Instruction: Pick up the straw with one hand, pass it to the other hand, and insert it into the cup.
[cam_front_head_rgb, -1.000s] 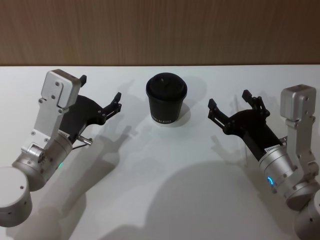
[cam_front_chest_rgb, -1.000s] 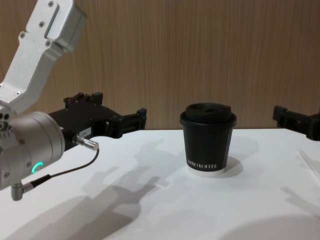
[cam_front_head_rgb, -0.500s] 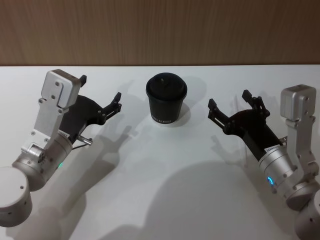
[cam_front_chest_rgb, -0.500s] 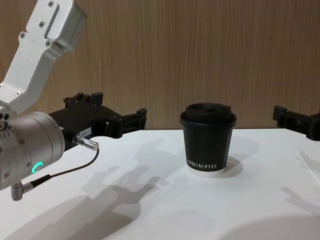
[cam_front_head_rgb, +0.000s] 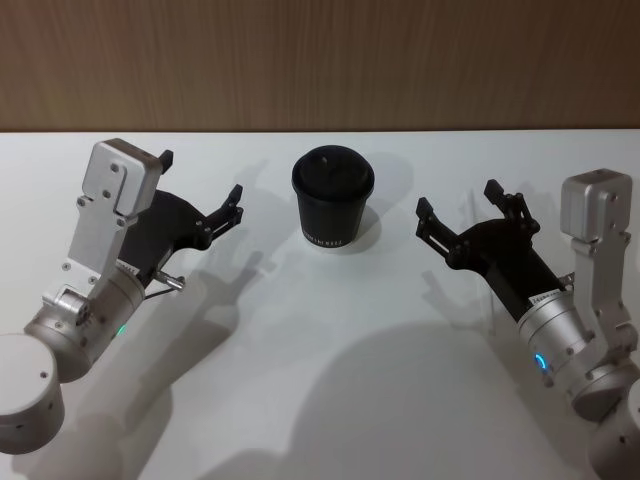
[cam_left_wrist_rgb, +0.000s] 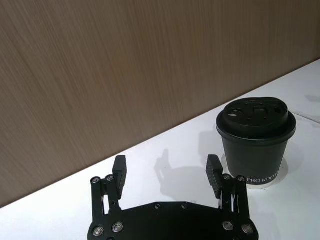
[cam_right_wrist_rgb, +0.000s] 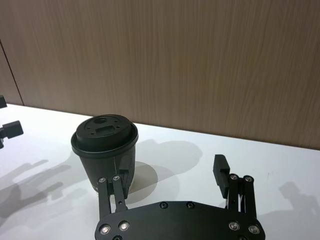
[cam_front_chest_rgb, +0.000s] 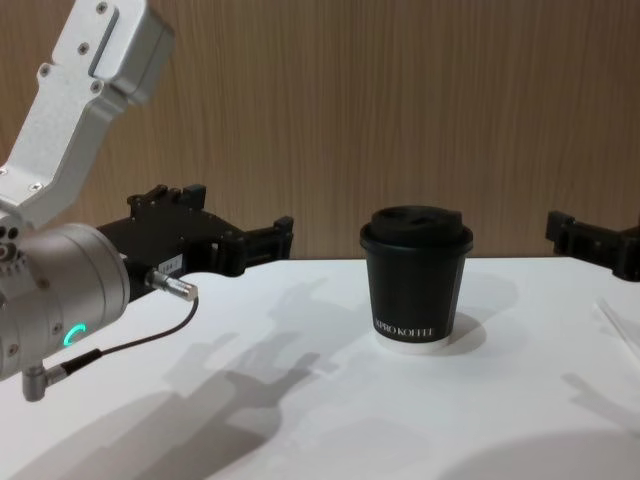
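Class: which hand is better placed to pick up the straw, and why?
Right, probably. The straw lies on the table at the chest view's right edge, on the side of the open right hand; the open left hand hovers across the cup from it.

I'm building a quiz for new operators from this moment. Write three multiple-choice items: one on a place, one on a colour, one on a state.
1. Where does the cup stand?
A) between the left gripper and the right gripper
B) left of both grippers
C) inside the right gripper

2. What colour is the cup's lid?
A) white
B) black
C) red

3. How are the left gripper's fingers?
A) shut on the cup
B) shut on nothing
C) open, holding nothing

Key:
1 A: the head view shows one gripper on each side of it.
2 B: the lid is black like the cup's wall.
3 C: the left wrist view shows them apart, bare table between.
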